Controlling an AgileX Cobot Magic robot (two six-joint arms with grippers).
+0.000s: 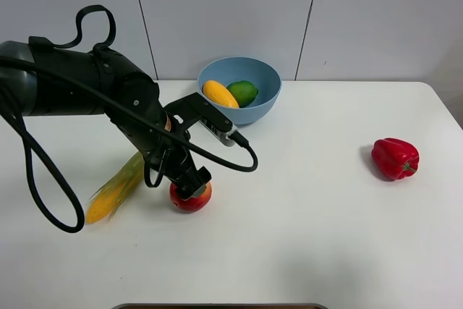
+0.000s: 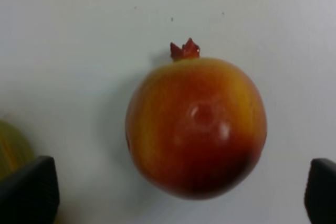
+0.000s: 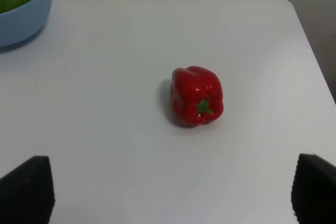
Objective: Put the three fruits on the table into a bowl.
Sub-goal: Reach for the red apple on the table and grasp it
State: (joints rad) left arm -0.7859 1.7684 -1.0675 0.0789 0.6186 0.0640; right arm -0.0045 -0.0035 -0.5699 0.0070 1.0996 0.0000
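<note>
Left wrist shows the left gripper (image 2: 173, 192) spread wide, empty, flanking the pomegranate (image 2: 197, 127) without contact; it looks round, red-yellow, glossy.

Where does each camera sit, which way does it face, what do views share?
Exterior high: up high, looking down on the table; left arm shows.
Left wrist: straight down on the red-yellow fruit; open left gripper shows.
Right wrist: obliquely across the table at the red pepper; open right gripper shows.
Shared: exterior and right wrist both show pepper, bowl.
</note>
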